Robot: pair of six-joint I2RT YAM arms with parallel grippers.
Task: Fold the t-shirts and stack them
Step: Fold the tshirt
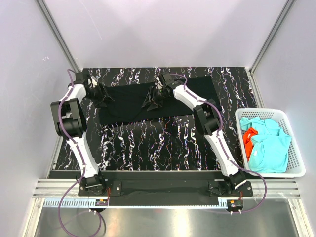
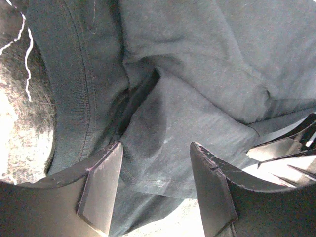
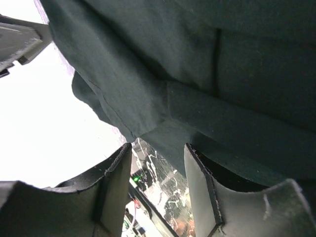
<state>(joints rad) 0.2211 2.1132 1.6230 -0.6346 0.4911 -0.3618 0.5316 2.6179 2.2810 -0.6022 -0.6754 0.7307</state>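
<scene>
Black t-shirt [image 1: 129, 104], one, left of basket [image 1: 296, 148]; your left gripper [image 1: 104, 98] and right gripper [image 1: 151, 101] on it, fingers released; in basket two turquoise t-shirts [image 1: 269, 150], one orange-red t-shirt [image 1: 249, 140]

The orange-red t-shirt [image 1: 249, 138] is mostly buried under turquoise t-shirts [image 1: 269, 148]; both wrist views cut off the black t-shirt [image 1: 126, 106] at some edges; from above the right gripper [image 1: 149, 102] hides its middle, the left gripper [image 1: 106, 98] its left edge.

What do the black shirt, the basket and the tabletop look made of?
Black shirt: soft matte knit cloth, likely cotton; it creases and has a stitched hem. Basket: white moulded plastic, by its rigid lattice walls. Tabletop: black with white marble-like veins; stone or printed sheet, cannot tell.
</scene>
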